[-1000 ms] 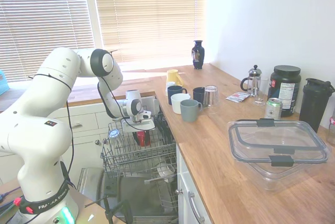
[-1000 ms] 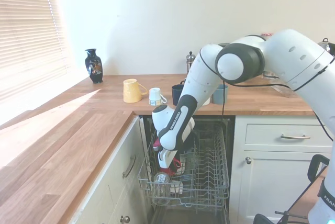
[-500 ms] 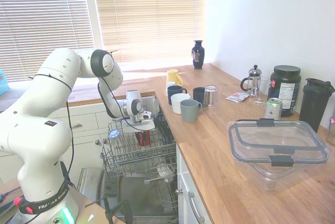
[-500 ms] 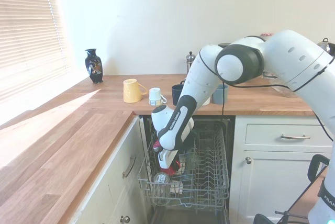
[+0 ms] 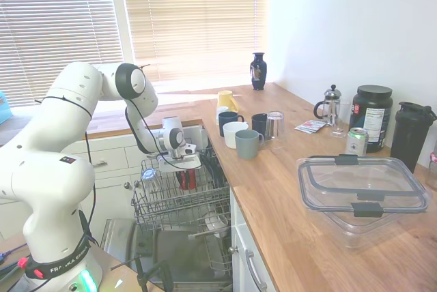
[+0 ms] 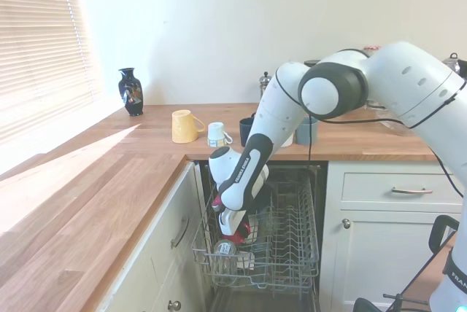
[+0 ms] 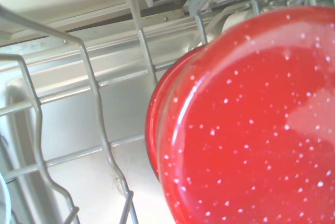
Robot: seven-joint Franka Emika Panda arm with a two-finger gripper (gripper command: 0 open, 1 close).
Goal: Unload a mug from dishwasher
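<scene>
Gripper (image 5: 184,172) hangs low over the pulled-out wire rack of the dishwasher (image 5: 179,205), its jaws clamped on the red mug (image 5: 185,180), which sits just above the rack wires near the counter-side corner. From the second exterior view the mug (image 6: 237,231) shows as a red patch under the white hand. Close up, the mug (image 7: 251,124) is glossy red with fine white speckles, grey rack wires beside it. On the wooden counter (image 5: 287,203) stand a grey-blue mug (image 5: 247,144) and a yellow mug (image 5: 226,99)
</scene>
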